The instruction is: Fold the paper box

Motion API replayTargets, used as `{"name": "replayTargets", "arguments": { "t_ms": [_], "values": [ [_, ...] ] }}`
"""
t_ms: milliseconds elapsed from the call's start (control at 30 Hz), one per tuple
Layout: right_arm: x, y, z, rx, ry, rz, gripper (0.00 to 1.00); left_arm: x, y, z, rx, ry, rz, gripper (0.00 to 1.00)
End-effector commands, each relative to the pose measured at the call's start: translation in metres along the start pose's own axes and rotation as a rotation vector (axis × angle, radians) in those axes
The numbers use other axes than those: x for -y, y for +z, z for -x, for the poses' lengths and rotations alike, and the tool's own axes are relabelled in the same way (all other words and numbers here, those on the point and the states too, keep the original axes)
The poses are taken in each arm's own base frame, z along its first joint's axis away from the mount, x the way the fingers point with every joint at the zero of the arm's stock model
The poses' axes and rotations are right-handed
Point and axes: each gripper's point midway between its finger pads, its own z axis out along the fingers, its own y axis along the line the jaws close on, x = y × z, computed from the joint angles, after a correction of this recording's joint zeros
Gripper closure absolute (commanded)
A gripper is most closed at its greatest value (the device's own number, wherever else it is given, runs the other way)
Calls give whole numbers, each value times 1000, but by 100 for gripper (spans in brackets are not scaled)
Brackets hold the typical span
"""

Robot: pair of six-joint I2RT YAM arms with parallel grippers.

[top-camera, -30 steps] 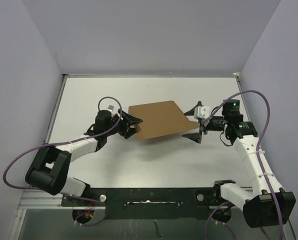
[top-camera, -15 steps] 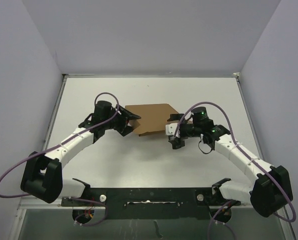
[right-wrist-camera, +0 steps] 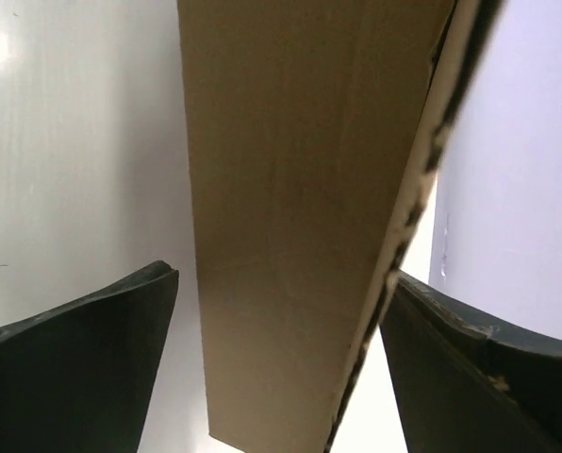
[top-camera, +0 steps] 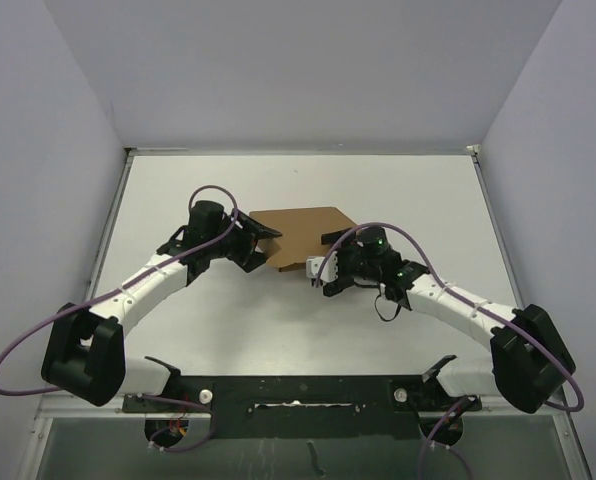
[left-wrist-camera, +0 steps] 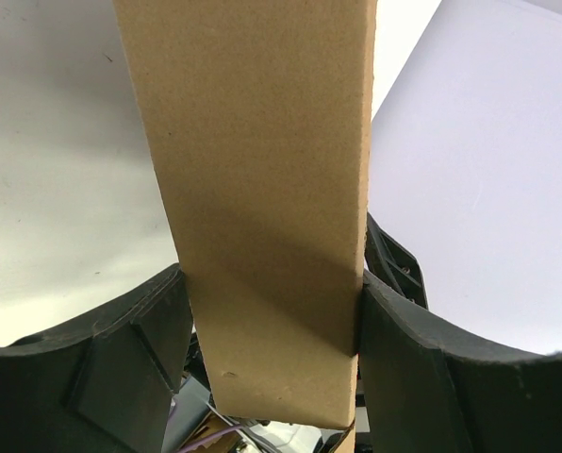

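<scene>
Left tool point(left-wrist-camera: 267, 321): gripping the paper box point(top-camera: 303, 235); the brown card fills the gap, and both dark fingers point(left-wrist-camera: 130, 349) press against it.
Left tool's place: at the box's left end in the top view, with its white arm reaching in from the near left.
Right tool point(right-wrist-camera: 281, 283): wide apart and straddling the box without clamping it.
Right fingers point(right-wrist-camera: 74, 368): one stands clear of the card, with white surface showing in the gap; the other sits just beside the card's raw, corrugated edge, and I cannot tell whether it touches.
Right tool's place: at the box's near right corner, with the arm stretched low from the near right.
Paper box: plain brown card, a flattish form with a slanted right side, lying between the two tools around the middle of the surface point(top-camera: 418, 190).
Box's contact with the surface: cannot tell.
Surface: white, with pale lilac walls at the back and on both sides.
Cables: purple, looping along each arm.
</scene>
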Motion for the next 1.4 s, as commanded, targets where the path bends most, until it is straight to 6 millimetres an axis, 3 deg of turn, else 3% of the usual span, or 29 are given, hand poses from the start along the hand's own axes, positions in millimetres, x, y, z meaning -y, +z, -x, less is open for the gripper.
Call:
{"name": "replayTargets", "arguments": {
  "t_ms": [0,300,467,667,767,933,1133,1367],
  "values": [
    [23,2,4,-15,-53,-123,18,37,-8,-6,-20,19,-97,57],
    [28,0,8,-8,-33,-147,44,45,-11,-7,-25,27,-123,52],
    [34,-6,11,18,40,-152,50,58,-16,-7,-23,51,-155,29],
    [54,-24,14,73,212,-170,52,76,-39,0,38,95,-215,3],
    [62,-34,14,109,305,-173,53,82,-56,7,95,132,-241,2],
    [83,-57,16,198,545,-177,53,87,-90,14,211,242,-312,2],
    [102,-81,6,345,936,-121,54,61,-103,11,275,489,-380,2],
    [100,-75,-21,461,1503,102,54,34,-111,-4,247,707,-422,2]
  ]
}}
